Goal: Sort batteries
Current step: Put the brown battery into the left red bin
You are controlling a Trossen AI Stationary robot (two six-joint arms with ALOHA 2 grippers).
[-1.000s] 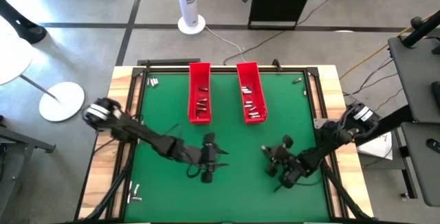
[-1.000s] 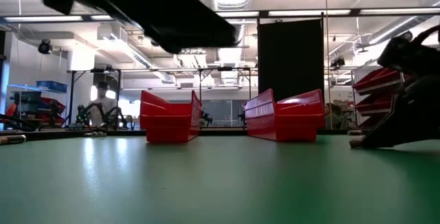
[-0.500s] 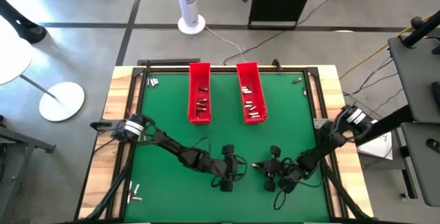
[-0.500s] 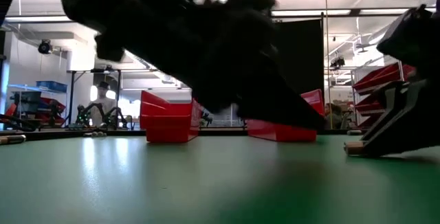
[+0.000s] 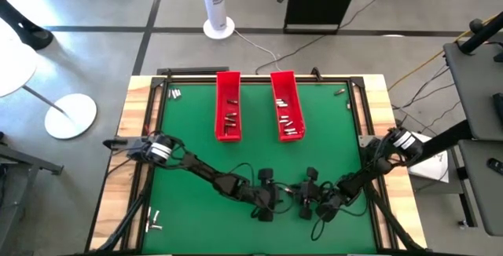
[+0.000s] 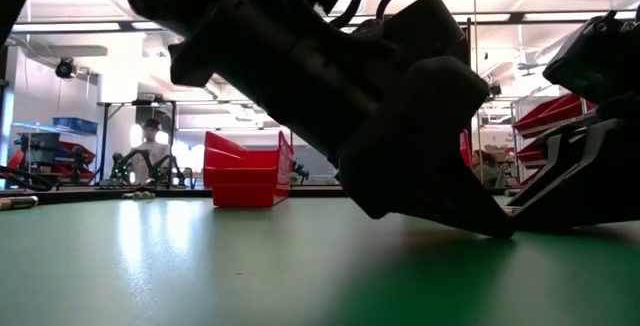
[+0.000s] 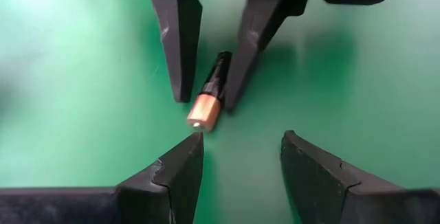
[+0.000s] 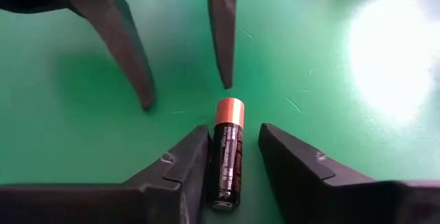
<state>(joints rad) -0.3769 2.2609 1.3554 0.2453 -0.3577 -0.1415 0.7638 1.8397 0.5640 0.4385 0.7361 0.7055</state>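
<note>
Battery (image 8: 227,151) between right gripper (image 8: 234,157) fingers, slightly parted; left gripper (image 7: 237,157) fingers wide; battery hidden overhead.

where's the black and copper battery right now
The battery lies flat on the green table, in its front half, right of the middle, between the right gripper's open fingers, its copper end toward the left gripper facing it.

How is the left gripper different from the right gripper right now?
The right gripper has the battery lying between its fingers; the left gripper has nothing between its own, and the battery lies just past its tips. The left gripper's fingers stand wider apart than the right gripper's. Both are dark, open, low over the green mat, and point at each other.
</note>
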